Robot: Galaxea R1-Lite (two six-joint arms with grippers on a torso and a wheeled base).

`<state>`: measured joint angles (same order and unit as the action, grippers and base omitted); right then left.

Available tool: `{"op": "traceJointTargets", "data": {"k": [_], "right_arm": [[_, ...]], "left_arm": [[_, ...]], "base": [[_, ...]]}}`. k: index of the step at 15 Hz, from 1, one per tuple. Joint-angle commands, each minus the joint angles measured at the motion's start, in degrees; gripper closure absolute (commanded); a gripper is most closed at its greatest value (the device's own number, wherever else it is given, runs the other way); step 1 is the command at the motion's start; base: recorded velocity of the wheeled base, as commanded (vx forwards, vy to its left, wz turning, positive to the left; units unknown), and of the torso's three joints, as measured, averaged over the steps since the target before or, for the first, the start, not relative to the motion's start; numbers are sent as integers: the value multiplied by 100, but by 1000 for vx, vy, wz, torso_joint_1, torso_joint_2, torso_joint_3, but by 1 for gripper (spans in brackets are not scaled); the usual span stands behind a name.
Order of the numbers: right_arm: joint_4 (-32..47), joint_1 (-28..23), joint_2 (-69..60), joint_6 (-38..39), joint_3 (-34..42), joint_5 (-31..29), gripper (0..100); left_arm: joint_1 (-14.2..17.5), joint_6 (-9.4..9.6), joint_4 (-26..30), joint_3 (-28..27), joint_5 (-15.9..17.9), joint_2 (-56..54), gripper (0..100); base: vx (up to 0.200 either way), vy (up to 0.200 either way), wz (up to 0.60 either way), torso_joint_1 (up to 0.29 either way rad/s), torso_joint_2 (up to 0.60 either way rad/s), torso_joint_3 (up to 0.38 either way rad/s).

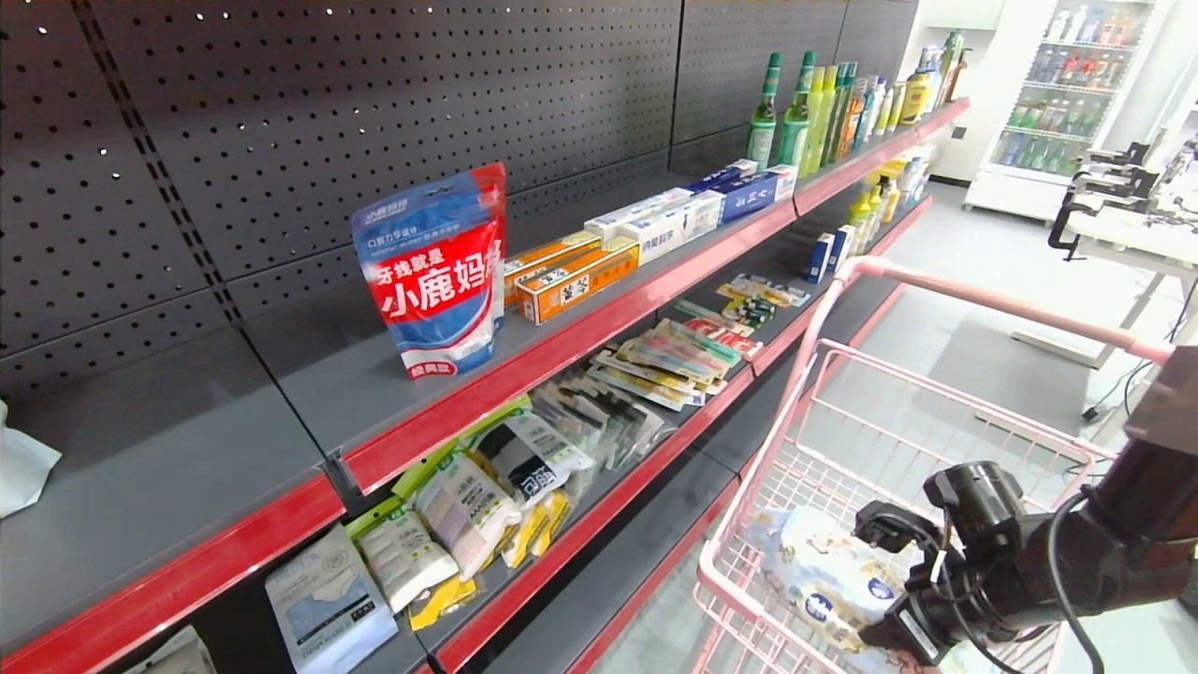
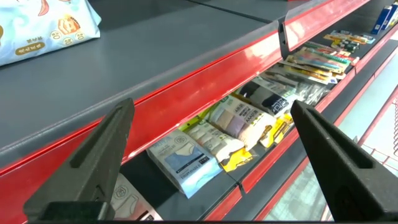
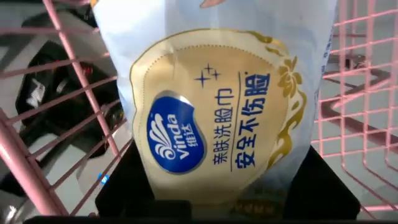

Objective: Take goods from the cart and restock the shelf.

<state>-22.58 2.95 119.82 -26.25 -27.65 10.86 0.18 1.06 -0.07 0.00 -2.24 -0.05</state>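
In the lower right of the head view, the right end effector (image 1: pixel 870 599) is down inside the pink cart (image 1: pixel 992 303), right at the facial-tissue pack (image 1: pixel 819 571). It grips the pack. The pack lies in the cart's near corner, its long axis apparently running from upper left to lower right in that view. The right arm is therefore the nearer one. The left end effector (image 2: pixel 211 106) is spread wide and holds nothing, facing the red front edge of the shelf (image 1: pixel 168 449). The top board carries a white pack (image 1: pixel 19 459) at far left and a blue-and-red pouch (image 1: pixel 435 267), with bare board between as the likely placement zone.
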Motion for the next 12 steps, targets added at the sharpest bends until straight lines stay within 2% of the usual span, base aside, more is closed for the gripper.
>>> {"op": "traceJointTargets", "data": {"k": [1,4,6,7,8,9,12], "right_arm": [[-1,-137,-1637,1227,128,-348,100],[16,100,-3026,2546,286,-726,100],[16,355,-3597,3187,401,-1341,100],[25,558,-3958,3354,524,-2035,100],[25,566,-3975,3354,532,-2079,100],[34,795,-4406,3345,796,-2659,100],[52,786,-5030,3082,1051,-2739,100]], "left_arm": [[8,-1,-1,0,-4,5,0],[-1,-1,-1,0,-4,5,0],[8,-1,-1,0,-4,5,0],[-1,-9,-1,0,-4,5,0],[-1,-9,-1,0,-4,5,0],[-1,-9,-1,0,-4,5,0],[-1,-18,-1,0,-4,5,0]], "base": [[0,0,0,0,0,0],[0,0,0,0,0,0],[0,0,0,0,0,0],[0,0,0,0,0,0],[0,0,0,0,0,0],[0,0,0,0,0,0],[0,0,0,0,0,0]]}}
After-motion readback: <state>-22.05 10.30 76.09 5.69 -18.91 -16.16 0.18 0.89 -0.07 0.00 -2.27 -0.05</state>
